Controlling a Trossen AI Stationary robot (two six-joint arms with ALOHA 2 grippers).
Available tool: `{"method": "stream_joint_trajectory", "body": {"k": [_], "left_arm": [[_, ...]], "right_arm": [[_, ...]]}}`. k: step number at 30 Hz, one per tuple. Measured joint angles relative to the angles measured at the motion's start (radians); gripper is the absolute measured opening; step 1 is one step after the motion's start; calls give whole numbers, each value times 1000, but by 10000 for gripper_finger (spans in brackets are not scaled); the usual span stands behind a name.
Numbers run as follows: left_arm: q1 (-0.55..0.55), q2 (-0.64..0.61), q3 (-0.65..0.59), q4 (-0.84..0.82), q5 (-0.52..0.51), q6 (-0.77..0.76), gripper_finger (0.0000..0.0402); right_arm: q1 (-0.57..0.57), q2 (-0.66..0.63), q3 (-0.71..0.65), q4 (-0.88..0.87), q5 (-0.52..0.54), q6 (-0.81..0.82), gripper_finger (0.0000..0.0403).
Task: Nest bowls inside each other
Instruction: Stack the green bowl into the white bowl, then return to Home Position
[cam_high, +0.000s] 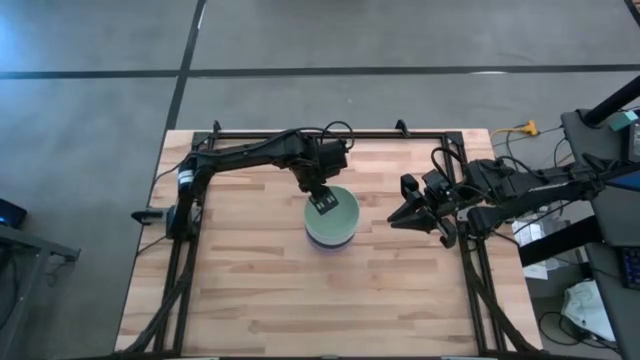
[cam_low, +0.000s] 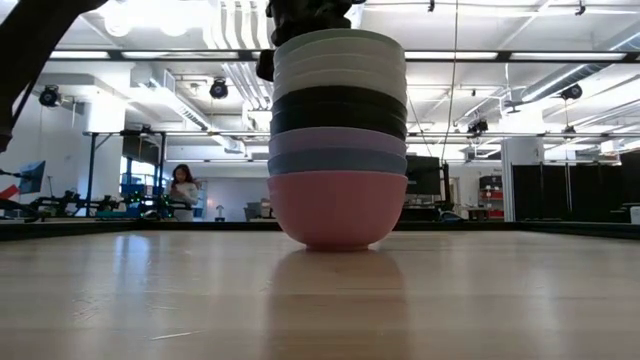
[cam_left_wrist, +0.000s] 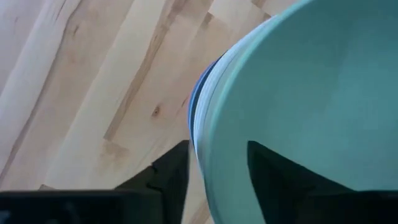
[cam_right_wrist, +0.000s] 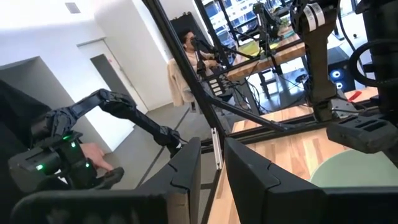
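Observation:
The bowls stand nested in one stack (cam_high: 331, 222) at mid-table, with the pink bowl (cam_low: 338, 210) at the bottom resting on the wood. Above it come blue, lavender, black and white bowls, and the mint green bowl (cam_low: 338, 45) is on top. My left gripper (cam_high: 325, 207) is above the stack's far-left edge, open. In the left wrist view (cam_left_wrist: 217, 180) one finger is inside the mint bowl (cam_left_wrist: 311, 93) and one outside its rim, with a gap on both sides. My right gripper (cam_high: 398, 205) waits nearly closed to the stack's right, above the table.
A black frame rail (cam_high: 330, 134) runs along the table's far edge, with posts at both sides. Bare wood (cam_high: 330, 300) lies near, left and right of the stack. A person (cam_low: 183, 188) is in the room far behind the table.

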Motion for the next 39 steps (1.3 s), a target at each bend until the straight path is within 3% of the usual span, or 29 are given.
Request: {"method": "stream_joint_trajectory", "body": {"k": [6,15,19,22,25,39], "left_arm": [[1,-6,16,-3,-14,-1,188],[3,-69,41,2,-98,8,189],[3,-113,35,104,-55,66,151],[3,-119,25,201,16,105,83],[3,-100,6,243,20,135,15],[21,-18,-1,241,19,160,1]], "right_arm": [[0,0,0,0,0,0,68],[0,0,0,0,18,0,68],[0,0,0,0,26,-1,68],[0,0,0,-1,44,-1,68],[0,0,0,-2,45,-1,68],[1,0,0,-30,44,60,68]]}}
